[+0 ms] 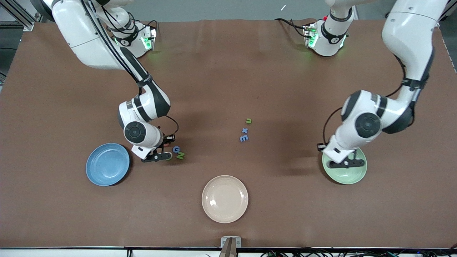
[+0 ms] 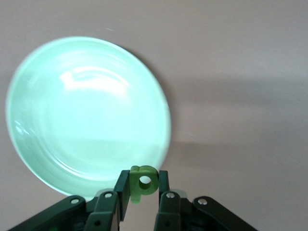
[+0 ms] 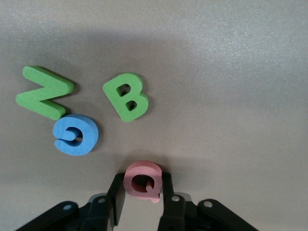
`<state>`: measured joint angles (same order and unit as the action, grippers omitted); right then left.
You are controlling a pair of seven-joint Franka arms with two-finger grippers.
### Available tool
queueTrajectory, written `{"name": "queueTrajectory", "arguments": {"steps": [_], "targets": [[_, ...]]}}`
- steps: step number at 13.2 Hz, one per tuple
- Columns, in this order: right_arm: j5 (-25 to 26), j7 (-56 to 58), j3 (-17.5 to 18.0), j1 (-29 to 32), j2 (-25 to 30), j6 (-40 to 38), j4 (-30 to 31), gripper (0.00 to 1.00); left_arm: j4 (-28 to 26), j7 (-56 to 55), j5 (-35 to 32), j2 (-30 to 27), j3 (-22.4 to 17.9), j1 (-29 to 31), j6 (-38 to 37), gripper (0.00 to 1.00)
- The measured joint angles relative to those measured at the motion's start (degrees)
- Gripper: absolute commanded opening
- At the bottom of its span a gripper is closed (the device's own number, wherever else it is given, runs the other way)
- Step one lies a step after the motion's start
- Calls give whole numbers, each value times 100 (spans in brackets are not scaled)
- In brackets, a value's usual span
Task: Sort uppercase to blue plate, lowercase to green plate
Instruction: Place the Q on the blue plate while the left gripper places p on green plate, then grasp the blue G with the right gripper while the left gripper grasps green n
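On the brown surface (image 1: 228,89), the right gripper (image 3: 140,188) is gripping the pink Q (image 3: 142,180) beside the blue plate (image 1: 107,164); its wrist view shows B (image 3: 126,96), G (image 3: 75,134), N (image 3: 44,92). The left gripper (image 2: 142,192) is pinching the green p (image 2: 143,181) over the green plate (image 2: 86,115).

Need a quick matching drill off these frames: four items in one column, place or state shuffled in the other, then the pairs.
Column 1
1. pink Q
2. green p
3. blue G
4. cream plate

Column 2
A. between the left claw's fingers, over the green plate
B. bare, nearest the front camera
C. on the table between the right claw's fingers
D. lying on the table beside the green N

Pairs: 1-C, 2-A, 3-D, 4-B
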<state>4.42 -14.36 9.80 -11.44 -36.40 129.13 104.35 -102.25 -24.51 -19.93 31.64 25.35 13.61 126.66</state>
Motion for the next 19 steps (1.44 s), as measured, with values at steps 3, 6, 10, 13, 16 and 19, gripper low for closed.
{"name": "queueTrajectory", "arguments": {"steps": [3, 6, 10, 13, 16, 19], "targets": [[4, 1, -21, 40, 4, 50, -114, 7, 387, 61, -88, 454, -187, 71, 4, 91], [30, 256, -47, 344, 52, -77, -576, 8, 601, 90, -95, 664, -249, 84, 6, 100], [109, 1820, -82, 1058, 185, -434, -1056, 11, 712, 87, -95, 529, 262, 60, -463, 100], [371, 3016, -91, 1681, 171, -448, -1099, 24, 677, 66, -95, 335, 923, -68, -702, 98], [434, 3294, -89, 1813, 142, -458, -1095, 93, 328, 49, -97, 314, 1264, -245, -367, 96], [456, 3297, -59, 1789, 119, -464, -1082, 99, -204, -351, -97, 337, 1375, -512, 400, 92]]}}
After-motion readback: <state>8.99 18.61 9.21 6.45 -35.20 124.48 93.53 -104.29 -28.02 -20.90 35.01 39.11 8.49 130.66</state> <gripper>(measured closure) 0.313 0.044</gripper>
